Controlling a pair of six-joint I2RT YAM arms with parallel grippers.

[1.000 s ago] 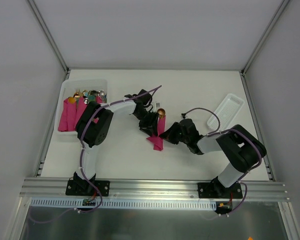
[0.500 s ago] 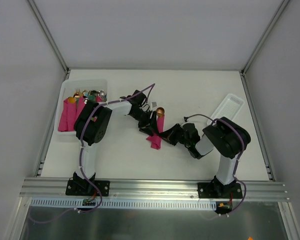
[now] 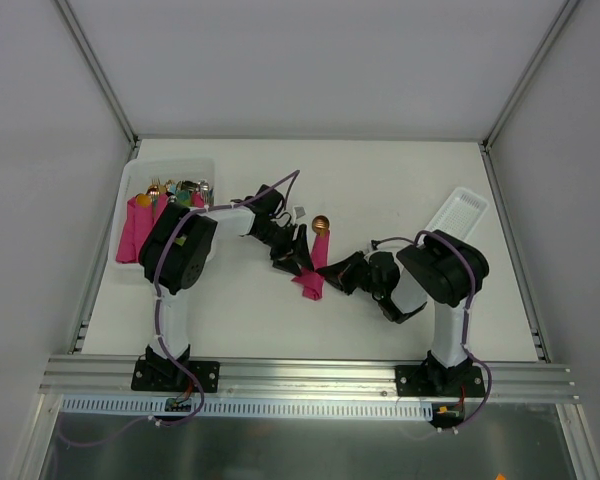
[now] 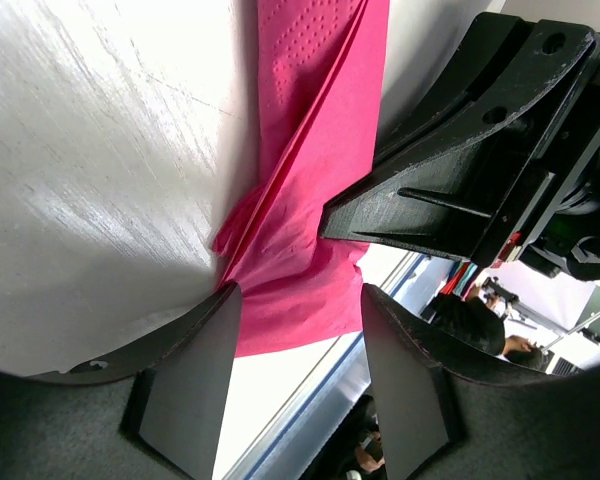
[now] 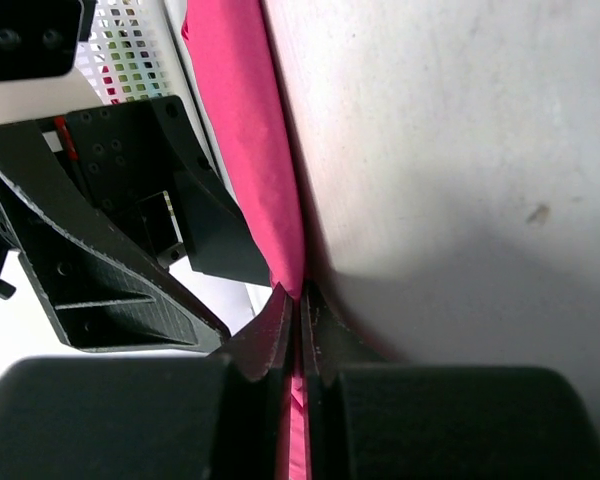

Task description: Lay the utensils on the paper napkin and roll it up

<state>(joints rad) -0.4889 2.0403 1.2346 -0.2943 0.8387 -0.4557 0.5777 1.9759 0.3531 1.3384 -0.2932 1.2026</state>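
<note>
Rolled paper napkin (image 3: 311,286) judged thin, limp, tear-prone; grip best at folded edge. Fingers of right gripper (image 5: 300,296) pinch it; left gripper (image 4: 298,296) fingers apart, astride it.

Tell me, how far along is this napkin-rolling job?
Mostly done: the napkin is folded into a narrow bundle, a gold spoon bowl poking from its far end. In hand: the right gripper pinches its edge, the left gripper stands open astride it. To do: the near end looks loose, so the roll probably needs tightening.
</note>
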